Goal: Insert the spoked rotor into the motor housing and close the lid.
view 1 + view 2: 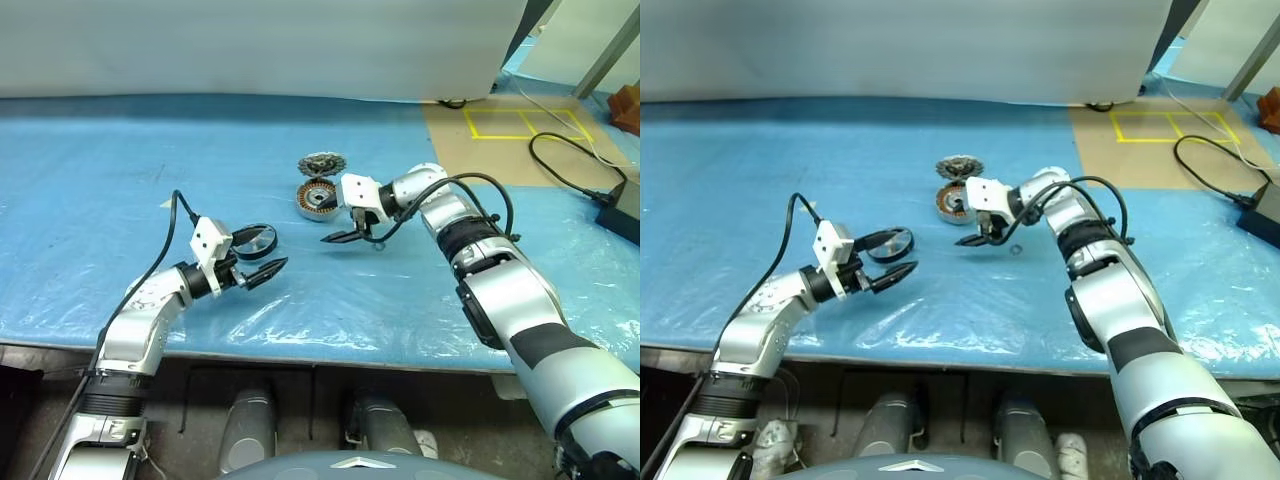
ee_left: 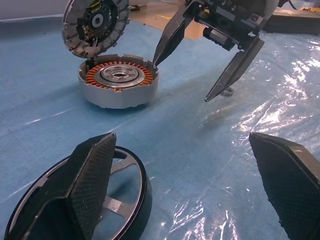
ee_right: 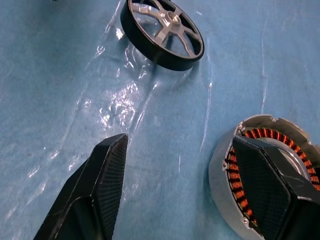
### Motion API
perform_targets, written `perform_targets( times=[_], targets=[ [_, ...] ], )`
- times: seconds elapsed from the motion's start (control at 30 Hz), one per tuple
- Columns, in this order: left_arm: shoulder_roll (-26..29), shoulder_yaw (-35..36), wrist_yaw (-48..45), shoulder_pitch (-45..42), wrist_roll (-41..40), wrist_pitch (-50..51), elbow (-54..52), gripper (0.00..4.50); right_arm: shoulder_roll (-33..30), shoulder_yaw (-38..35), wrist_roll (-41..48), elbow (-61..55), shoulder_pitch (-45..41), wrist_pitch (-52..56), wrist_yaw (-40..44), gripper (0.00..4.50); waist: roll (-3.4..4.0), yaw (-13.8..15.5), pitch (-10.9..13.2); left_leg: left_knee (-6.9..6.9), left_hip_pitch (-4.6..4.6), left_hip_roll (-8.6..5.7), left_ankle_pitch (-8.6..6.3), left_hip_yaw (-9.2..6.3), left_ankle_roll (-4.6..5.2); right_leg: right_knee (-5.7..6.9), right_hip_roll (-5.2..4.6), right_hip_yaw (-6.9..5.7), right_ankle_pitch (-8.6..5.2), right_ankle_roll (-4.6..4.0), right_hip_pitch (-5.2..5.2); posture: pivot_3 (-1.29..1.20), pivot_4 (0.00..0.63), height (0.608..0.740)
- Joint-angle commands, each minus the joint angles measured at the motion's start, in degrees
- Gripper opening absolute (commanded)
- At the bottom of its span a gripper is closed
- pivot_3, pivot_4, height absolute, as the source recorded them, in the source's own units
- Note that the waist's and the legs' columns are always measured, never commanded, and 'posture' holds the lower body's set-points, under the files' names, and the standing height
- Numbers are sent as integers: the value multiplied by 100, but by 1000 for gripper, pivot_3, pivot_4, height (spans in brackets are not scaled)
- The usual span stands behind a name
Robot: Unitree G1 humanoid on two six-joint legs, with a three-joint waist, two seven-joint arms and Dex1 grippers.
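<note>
The spoked rotor (image 3: 165,35), a wheel with silver spokes and a black rim, lies flat on the blue sheet. My left gripper (image 1: 262,255) is open right beside it, and one finger (image 2: 90,185) sits over its rim. The motor housing (image 2: 119,82), a silver ring with copper windings, stands farther back. The lid (image 2: 95,25), a round disc with a finned edge and a circuit board on its face, leans upright against the housing's far side. My right gripper (image 1: 345,238) is open, tilted down just in front of the housing with nothing between its fingers.
A small metal ring (image 1: 378,244) lies on the sheet by the right gripper. At the back right are a brown board (image 1: 500,145) with yellow tape, a black cable and a black box (image 1: 622,210). The table's front edge (image 1: 320,355) runs just below my arms.
</note>
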Motion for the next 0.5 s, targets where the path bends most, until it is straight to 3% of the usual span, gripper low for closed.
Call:
perform_targets(
  times=[0.03, 0.5],
  targets=[
    [-9, 64, 86, 95, -69, -63, -316, 4500, 60, -64, -141, 157, -356, 0, -81, 3529, 0, 0, 0, 1, 1, 1, 0, 0, 0, 4, 0, 0, -2, -3, -1, 0, 150, 740],
    [-207, -112, 217, 206, -40, -98, -389, 4500, 340, 69, -1039, 579, -594, 582, -1611, 3529, 3, 1, 2, 19, -4, 14, 1, 4, -4, 35, 6, 0, -10, -16, -14, 0, 150, 740]
  ],
)
